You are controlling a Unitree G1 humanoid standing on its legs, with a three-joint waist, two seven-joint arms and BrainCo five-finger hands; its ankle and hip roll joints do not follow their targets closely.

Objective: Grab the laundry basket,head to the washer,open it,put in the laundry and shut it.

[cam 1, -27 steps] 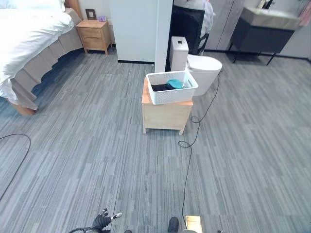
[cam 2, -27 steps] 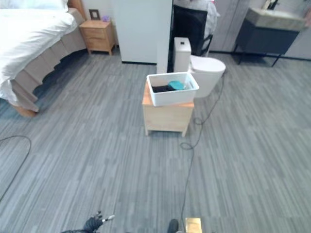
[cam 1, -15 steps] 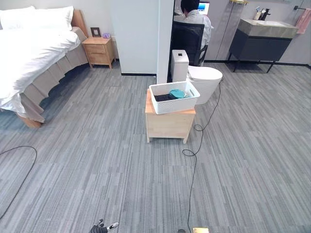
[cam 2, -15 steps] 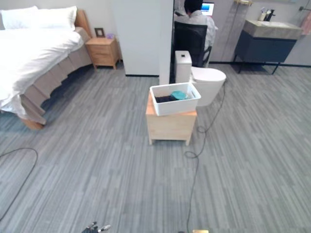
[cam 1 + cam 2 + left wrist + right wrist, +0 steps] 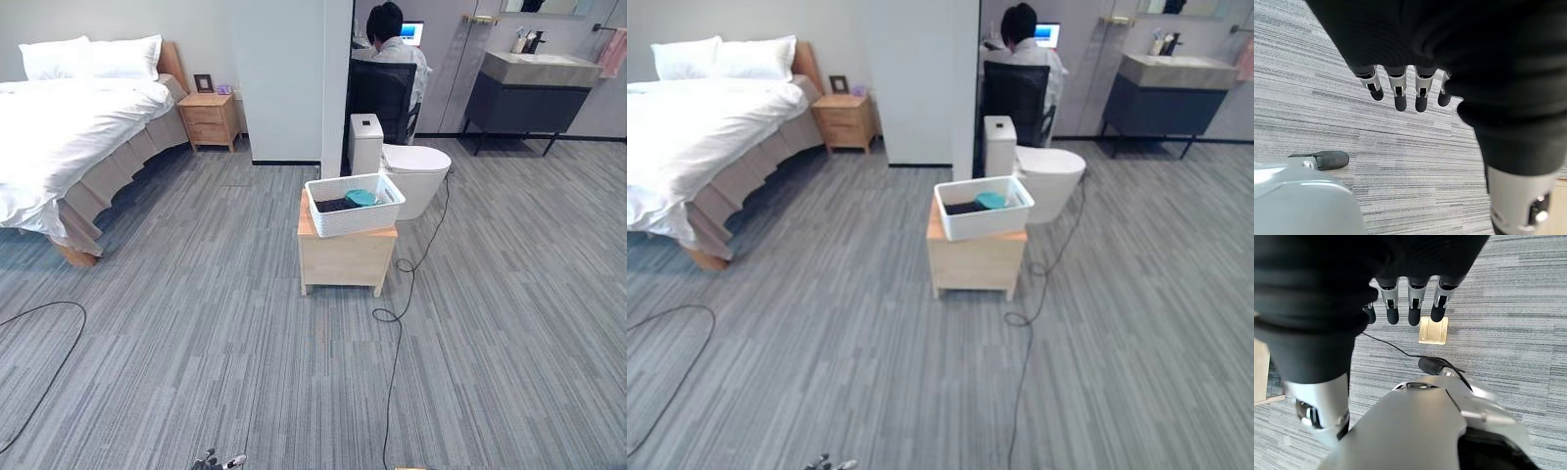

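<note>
A white laundry basket with dark and teal laundry in it stands on a small wooden cabinet, in the middle of the room and well ahead of me. My left hand peeks in at the bottom edge, far from the basket. In the left wrist view its fingers hang straight over the grey floor and hold nothing. My right hand also hangs with relaxed fingers and nothing in it.
A bed and a nightstand stand at the left. A white pillar rises behind the cabinet, with a toilet to its right. A person sits in a chair behind. A dark vanity stands at the far right. A brass floor plate lies near my feet.
The camera has tilted up, so more of the far room shows and the basket sits lower in the picture. The left hand has slipped toward the bottom edge. Nothing in the room has moved.
</note>
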